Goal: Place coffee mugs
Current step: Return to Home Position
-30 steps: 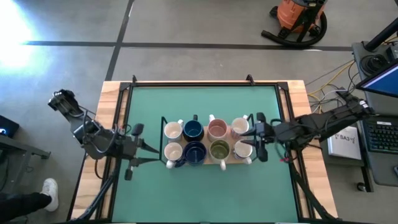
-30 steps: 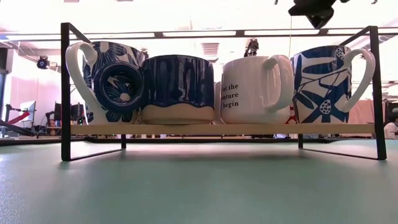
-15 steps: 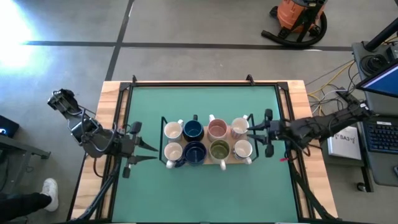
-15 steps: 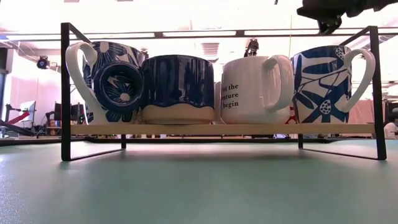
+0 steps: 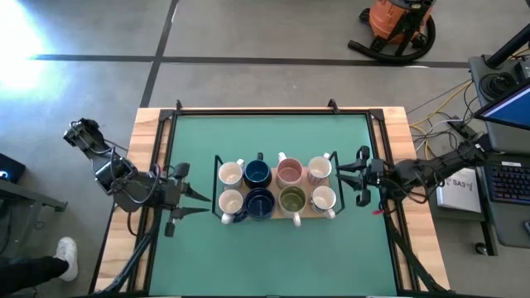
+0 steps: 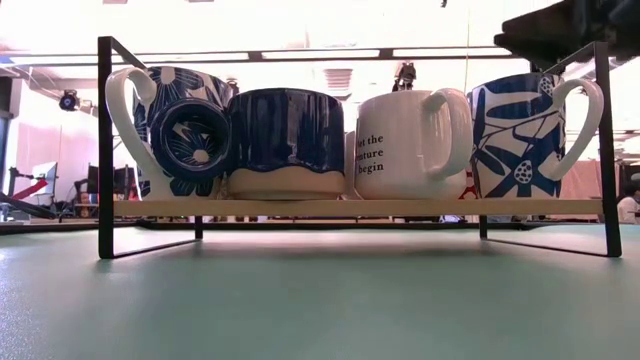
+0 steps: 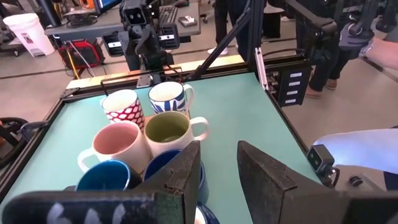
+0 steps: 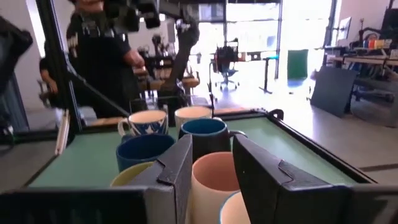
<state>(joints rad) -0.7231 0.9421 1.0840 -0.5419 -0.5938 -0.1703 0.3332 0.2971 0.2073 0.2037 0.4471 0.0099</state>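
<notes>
1. Eight mugs (image 5: 289, 172) stand upright on the shelf (image 6: 300, 207) in the middle of the green table (image 5: 273, 257), mouths up.
2. They sit in two rows of four, and the rows run across from my left to my right.
3. Seen from table height, the handles of the two end mugs point outward.
4. My left pincer (image 7: 219, 152) hovers just off the left end of the rows, fingers moderately apart, holding and touching nothing.
5. My right pincer (image 8: 211, 142) hangs near the right end, clear of the mugs, fingers likewise parted and empty.
</notes>
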